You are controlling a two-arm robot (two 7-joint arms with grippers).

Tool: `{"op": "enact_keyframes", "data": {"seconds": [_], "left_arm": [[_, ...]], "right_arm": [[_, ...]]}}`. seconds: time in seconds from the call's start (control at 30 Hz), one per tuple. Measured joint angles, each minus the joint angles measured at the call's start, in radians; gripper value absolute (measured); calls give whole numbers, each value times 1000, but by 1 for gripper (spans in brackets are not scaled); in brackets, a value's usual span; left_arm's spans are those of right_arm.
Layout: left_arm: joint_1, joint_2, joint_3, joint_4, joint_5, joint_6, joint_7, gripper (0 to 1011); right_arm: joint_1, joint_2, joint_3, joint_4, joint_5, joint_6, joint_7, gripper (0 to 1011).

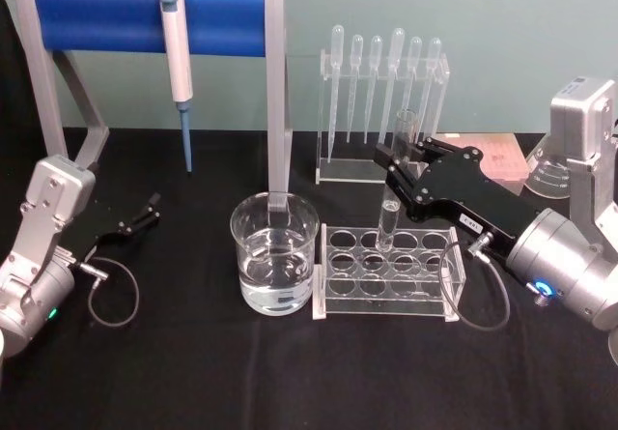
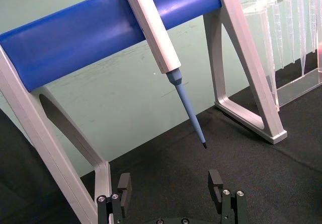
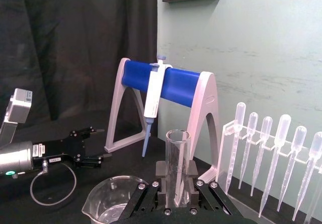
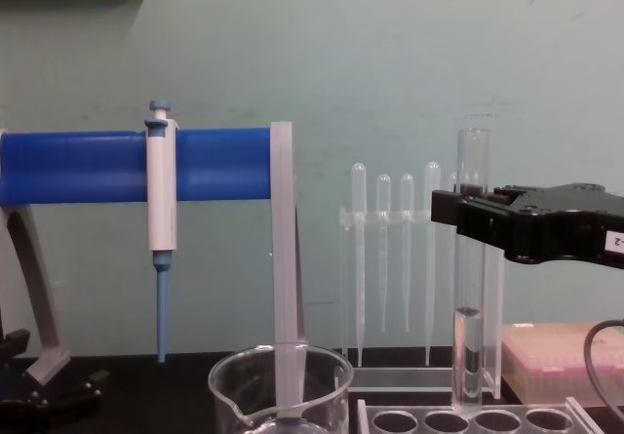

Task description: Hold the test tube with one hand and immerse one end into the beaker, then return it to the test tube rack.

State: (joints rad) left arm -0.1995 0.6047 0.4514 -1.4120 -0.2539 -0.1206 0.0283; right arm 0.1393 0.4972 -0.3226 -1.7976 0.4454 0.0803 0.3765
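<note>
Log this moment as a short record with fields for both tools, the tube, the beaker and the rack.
Right tool: shut on the long clear glass test tube, on its upper half
Test tube: upright, a little clear liquid inside, lower end at the back row of the clear plastic rack
Beaker: wide, clear glass, part filled with clear liquid, beside the rack's left end
Left tool: black, open, empty, parked at the left

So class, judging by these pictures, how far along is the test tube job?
Done: the right gripper is shut on the test tube. In hand: the tube hangs upright just over the rack, beside the beaker. Whether it has been dipped cannot be told. Left: at least seating and releasing it. The left gripper idles, open.
</note>
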Motion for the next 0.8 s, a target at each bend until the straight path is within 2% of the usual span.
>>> {"op": "enact_keyframes", "data": {"seconds": [0.4,0.6,0.73,0.8], "left_arm": [[0,0,0,0,0,0,0,1000],[0,0,0,0,0,0,0,1000],[0,0,0,0,0,0,0,1000],[0,0,0,0,0,0,0,1000]], "right_arm": [[-2,0,2,-3,0,0,-1,238],[-9,-4,10,-39,0,-1,-9,238],[19,-22,-9,-43,-1,-1,1,238],[48,-36,-29,-32,-1,-1,13,238]]}}
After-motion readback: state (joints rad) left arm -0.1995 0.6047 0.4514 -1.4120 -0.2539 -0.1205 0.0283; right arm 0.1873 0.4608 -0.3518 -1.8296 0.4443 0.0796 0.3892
